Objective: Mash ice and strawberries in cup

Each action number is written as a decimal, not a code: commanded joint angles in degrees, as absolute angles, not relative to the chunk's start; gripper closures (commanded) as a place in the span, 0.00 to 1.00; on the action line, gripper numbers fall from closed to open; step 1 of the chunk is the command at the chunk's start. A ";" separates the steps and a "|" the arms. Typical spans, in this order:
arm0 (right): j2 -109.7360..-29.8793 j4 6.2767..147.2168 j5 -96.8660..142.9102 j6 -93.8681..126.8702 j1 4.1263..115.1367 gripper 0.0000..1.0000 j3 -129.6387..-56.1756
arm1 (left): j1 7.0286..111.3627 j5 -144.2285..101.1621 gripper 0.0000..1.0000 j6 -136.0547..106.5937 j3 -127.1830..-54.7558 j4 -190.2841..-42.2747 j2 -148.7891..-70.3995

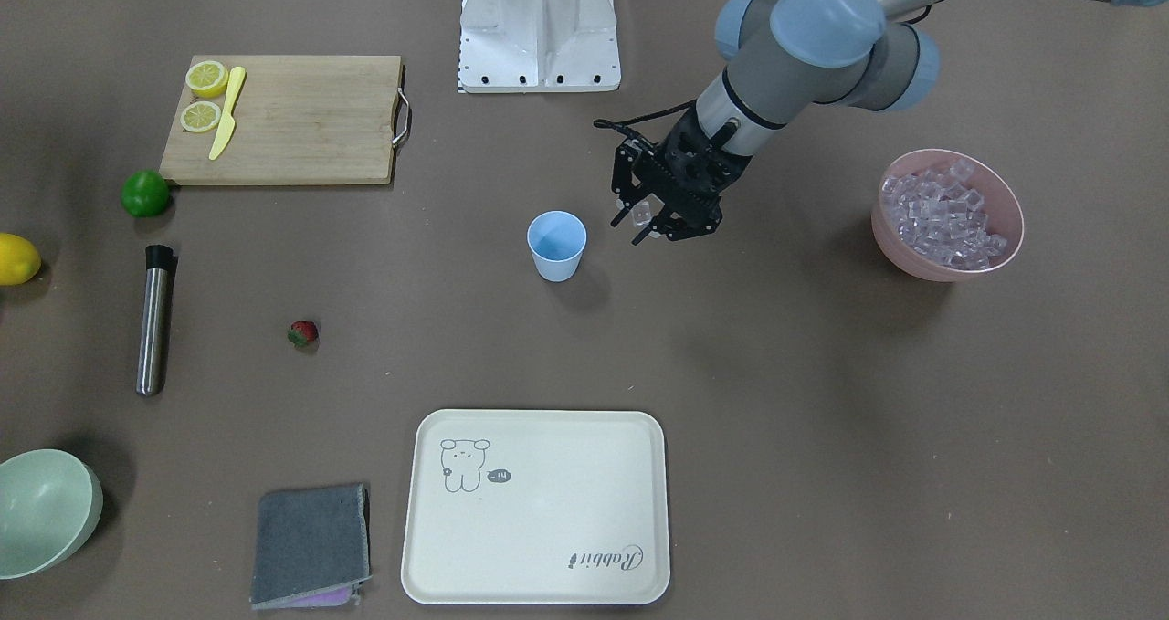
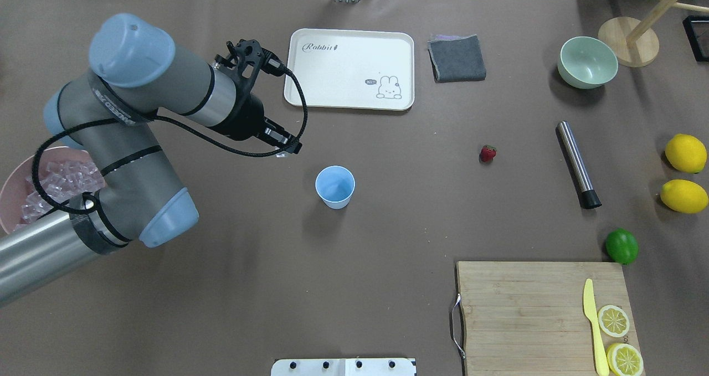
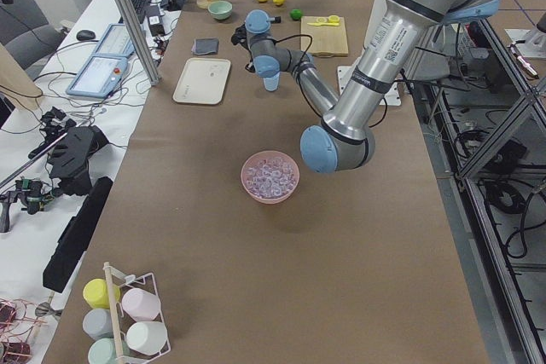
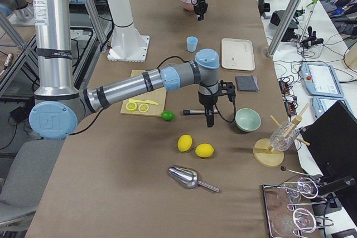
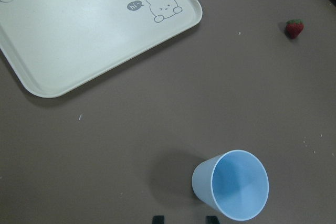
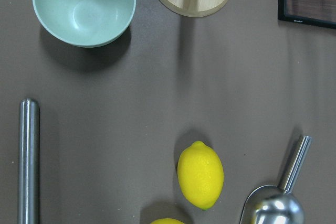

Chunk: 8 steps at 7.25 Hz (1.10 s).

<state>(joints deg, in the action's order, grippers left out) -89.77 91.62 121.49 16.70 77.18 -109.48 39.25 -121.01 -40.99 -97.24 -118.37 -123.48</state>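
Observation:
The light-blue cup (image 1: pixel 556 244) stands upright and empty mid-table, also seen from above (image 2: pixel 334 186) and in the left wrist view (image 5: pixel 233 184). My left gripper (image 1: pixel 650 227) hangs just beside the cup on the pink-bowl side, shut on a clear ice cube (image 1: pixel 643 212). The remaining ice (image 1: pixel 945 214) fills the pink bowl (image 1: pixel 950 268). The small red strawberry (image 1: pixel 303 332) lies alone on the table, far from the cup. My right gripper (image 4: pixel 210 120) shows only in the exterior right view, above the steel rod; I cannot tell whether it is open.
A cream tray (image 1: pixel 539 510) and a grey cloth (image 1: pixel 310 542) lie at the far edge. The steel rod (image 1: pixel 153 319), lime (image 1: pixel 145 193), lemons (image 2: pixel 686 153), green bowl (image 1: pixel 46 510) and cutting board (image 1: pixel 301 127) with lemon slices and knife sit on the right arm's side.

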 commanded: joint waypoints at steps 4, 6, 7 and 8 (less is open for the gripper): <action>-89.82 91.58 121.29 16.61 77.08 0.00 -109.34 | 29.45 -104.87 1.00 -50.53 -93.44 -122.87 -127.87; -89.82 91.58 121.29 16.61 76.99 0.00 -109.34 | 29.79 -104.85 1.00 -49.58 -91.50 -123.83 -128.14; -90.09 91.58 121.29 16.70 76.99 0.00 -109.42 | 29.97 -104.85 1.00 -49.22 -91.06 -124.10 -128.14; -90.26 91.58 121.29 16.70 76.99 0.00 -109.42 | 29.97 -104.85 1.00 -49.22 -90.36 -125.93 -127.97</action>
<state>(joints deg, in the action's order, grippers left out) -90.04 91.58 121.29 16.67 77.00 -109.38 29.88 -104.89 -49.40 -91.20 -124.36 -128.07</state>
